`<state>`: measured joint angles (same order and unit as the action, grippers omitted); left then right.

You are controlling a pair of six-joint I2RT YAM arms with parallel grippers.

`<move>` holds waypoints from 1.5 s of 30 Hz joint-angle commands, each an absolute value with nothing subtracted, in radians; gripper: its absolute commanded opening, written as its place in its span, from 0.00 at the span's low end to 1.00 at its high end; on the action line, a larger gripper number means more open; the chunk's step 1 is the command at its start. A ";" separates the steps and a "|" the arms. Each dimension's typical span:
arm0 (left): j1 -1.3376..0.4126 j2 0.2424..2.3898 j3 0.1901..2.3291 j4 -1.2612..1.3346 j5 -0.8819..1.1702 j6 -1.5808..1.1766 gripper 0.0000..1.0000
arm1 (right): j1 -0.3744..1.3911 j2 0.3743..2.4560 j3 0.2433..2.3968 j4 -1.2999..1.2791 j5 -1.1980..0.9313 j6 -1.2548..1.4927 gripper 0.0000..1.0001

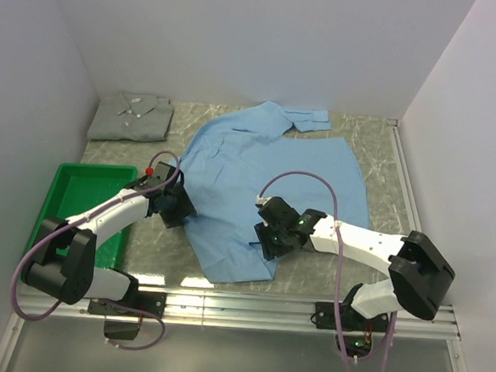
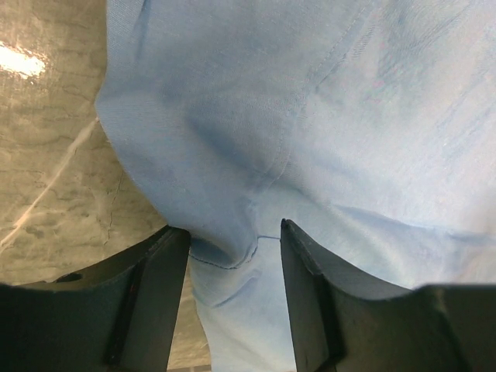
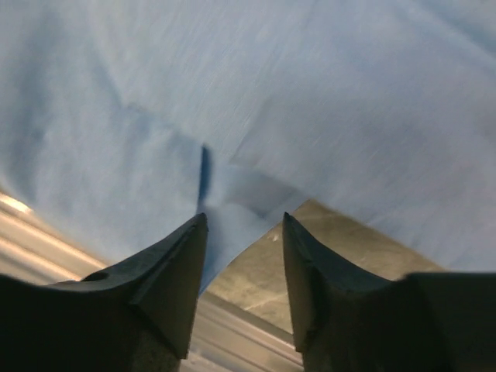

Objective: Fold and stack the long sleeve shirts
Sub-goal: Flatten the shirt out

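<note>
The light blue long sleeve shirt (image 1: 266, 166) lies spread out across the middle of the table, one sleeve folded over at the back. The pale grey-green shirt (image 1: 132, 117) sits folded at the back left. My left gripper (image 1: 174, 205) is down on the blue shirt's left edge. In the left wrist view the left gripper (image 2: 232, 226) has its jaws apart, with a bunched seam of blue cloth (image 2: 310, 116) between them. My right gripper (image 1: 270, 234) is at the shirt's near hem. The right wrist view shows that gripper (image 3: 245, 217) open, straddling a corner of the cloth (image 3: 310, 93) above bare table.
A green plastic tray (image 1: 69, 182) stands at the left, close beside the left arm. A metal rail (image 1: 248, 301) runs along the near table edge. White walls close in the left, back and right sides.
</note>
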<state>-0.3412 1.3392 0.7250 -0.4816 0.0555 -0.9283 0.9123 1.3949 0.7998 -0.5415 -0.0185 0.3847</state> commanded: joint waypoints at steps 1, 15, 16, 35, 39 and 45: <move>-0.344 1.325 0.741 -0.465 0.043 -0.910 0.56 | 0.919 1.416 0.865 -0.526 0.107 0.422 0.49; -0.344 1.322 0.736 -0.462 0.021 -0.903 0.55 | 0.931 1.657 0.956 -0.587 0.094 0.416 0.53; -0.344 1.327 0.738 -0.460 0.020 -0.904 0.55 | 0.933 1.670 0.956 -0.594 0.092 0.419 0.52; -0.342 1.335 0.784 -0.477 -0.041 -0.887 0.53 | 0.953 1.508 0.971 -0.929 -0.115 0.437 0.00; -0.342 1.338 0.781 -0.474 -0.043 -0.890 0.53 | 0.953 1.488 0.956 -0.940 -0.291 0.402 0.00; -0.344 1.338 0.773 -0.474 -0.044 -0.891 0.52 | 0.974 1.479 0.989 -0.974 -0.512 0.311 0.00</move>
